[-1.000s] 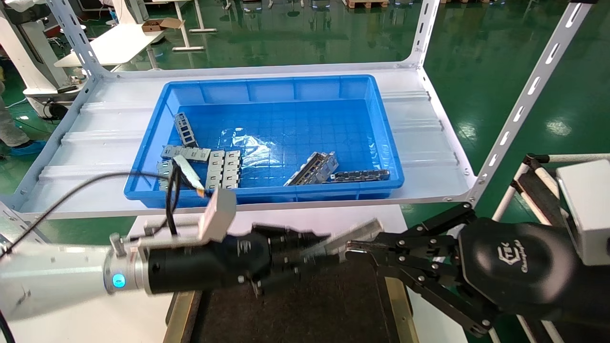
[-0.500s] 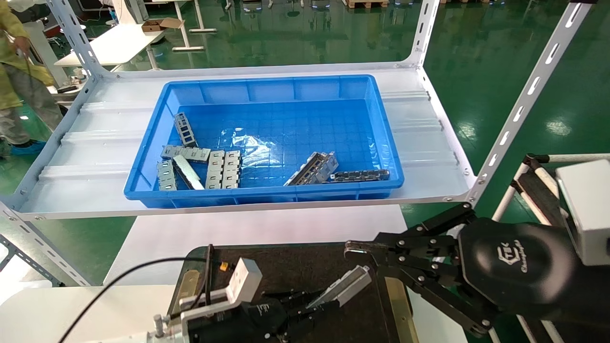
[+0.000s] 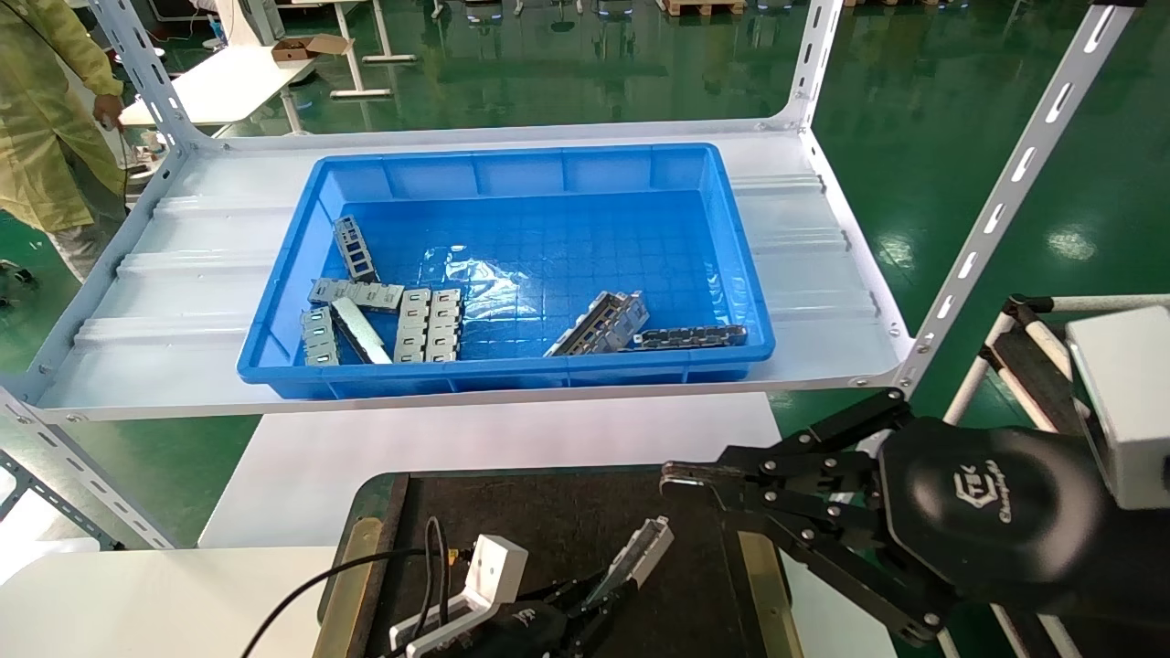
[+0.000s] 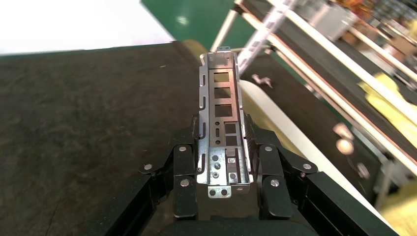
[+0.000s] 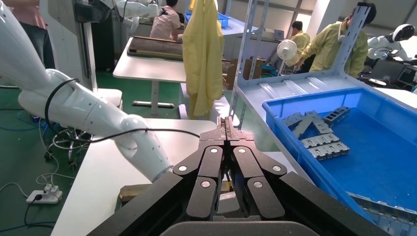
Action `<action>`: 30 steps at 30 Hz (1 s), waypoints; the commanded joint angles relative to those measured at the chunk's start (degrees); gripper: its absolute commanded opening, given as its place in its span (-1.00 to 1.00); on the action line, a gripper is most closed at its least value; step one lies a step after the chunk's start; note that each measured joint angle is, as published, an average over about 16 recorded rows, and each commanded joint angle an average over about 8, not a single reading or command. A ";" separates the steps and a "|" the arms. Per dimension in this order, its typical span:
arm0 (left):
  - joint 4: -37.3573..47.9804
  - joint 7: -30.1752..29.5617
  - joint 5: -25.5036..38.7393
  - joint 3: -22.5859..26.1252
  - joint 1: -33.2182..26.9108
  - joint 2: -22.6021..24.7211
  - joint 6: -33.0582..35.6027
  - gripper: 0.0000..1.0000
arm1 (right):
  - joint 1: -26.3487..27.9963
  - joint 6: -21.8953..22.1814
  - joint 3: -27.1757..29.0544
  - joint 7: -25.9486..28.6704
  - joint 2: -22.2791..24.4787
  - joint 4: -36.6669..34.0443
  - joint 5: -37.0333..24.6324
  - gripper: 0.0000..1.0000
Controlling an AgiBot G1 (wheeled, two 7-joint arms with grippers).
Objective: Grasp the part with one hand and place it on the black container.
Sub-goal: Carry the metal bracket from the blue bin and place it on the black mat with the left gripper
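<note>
I see a white desk (image 3: 512,439) in the lower half of the head view, with the black container (image 3: 567,521) lying on it at bottom centre, its matte dark face flanked by a brass-coloured strip (image 3: 352,585) on the left. Above it a pale metal shelf (image 3: 164,302) spans the middle of the frame and carries a blue bin (image 3: 512,178) holding loose metal pieces (image 3: 430,324) at lower left and lower right of its floor. Beyond the shelf the room is a glossy green floor (image 3: 914,110), and a person in a yellow coat (image 3: 46,110) stands at the upper left. My left gripper (image 3: 599,599) sits at the bottom edge, just left of centre, over the container, its fingers clamped on the part (image 3: 635,557), which slants up and to the right from them. My right gripper (image 3: 681,477) is parked at the lower right, near the container's right edge. The left wrist view gives me what the head view cannot: the part (image 4: 221,128) sits squarely between the left gripper's (image 4: 222,147) black fingers (image 4: 183,162), its row of rectangular cut-outs facing the camera, with the black container (image 4: 83,123) filling the left part of the frame; I cannot tell whether the part touches the felt. The right wrist view shows the right gripper (image 5: 226,125) with its fingers pressed together on nothing, plus more yellow-coated people (image 5: 339,44) at the upper right.
</note>
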 commanded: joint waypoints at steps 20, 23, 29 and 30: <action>-0.12 -5.64 -0.84 3.38 1.51 8.53 -24.45 -1.00 | 0.00 0.01 -0.01 -0.01 0.01 0.00 0.01 -1.00; -0.29 -7.12 -2.46 5.55 0.96 8.72 -27.76 -1.00 | 0.00 0.01 -0.02 -0.01 0.01 0.00 0.01 -1.00; -0.18 -10.21 -5.89 10.75 -0.76 8.91 -34.21 -1.00 | 0.01 0.01 -0.02 -0.01 0.01 0.00 0.01 -1.00; -0.13 -10.66 -6.37 11.65 -1.10 8.92 -35.23 -1.00 | 0.01 0.01 -0.02 -0.01 0.01 0.00 0.01 -1.00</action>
